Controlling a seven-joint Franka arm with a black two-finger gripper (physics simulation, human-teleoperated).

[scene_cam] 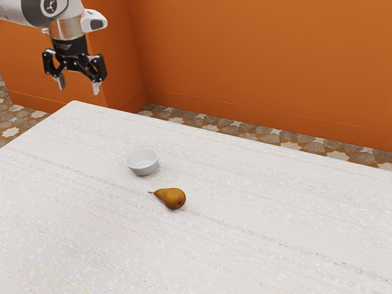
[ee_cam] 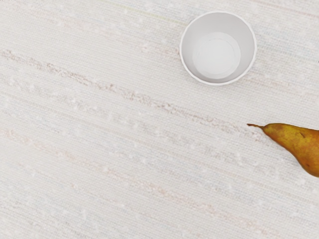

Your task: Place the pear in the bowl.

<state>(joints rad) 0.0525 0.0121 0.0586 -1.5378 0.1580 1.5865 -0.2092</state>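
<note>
High above the table's far left corner in the exterior view, my black gripper (scene_cam: 78, 87) hangs open, its two fingers well apart with nothing between them. A small white bowl (scene_cam: 142, 162) stands upright on the table, well below the gripper and a little to its right in the exterior view. The brownish-yellow pear (scene_cam: 173, 198) lies on its side close to the bowl, not touching it, its stem toward the exterior view's left. From the hand, the bowl (ee_cam: 218, 48) shows a bare inside, and the pear (ee_cam: 300, 146) is partly cut off by the picture's edge.
The white, faintly streaked table (scene_cam: 257, 226) carries the bowl and the pear. Beyond its far edge are a patterned stone floor (scene_cam: 245, 130) and an orange wall (scene_cam: 257, 61); an orange wall corner stands behind the gripper.
</note>
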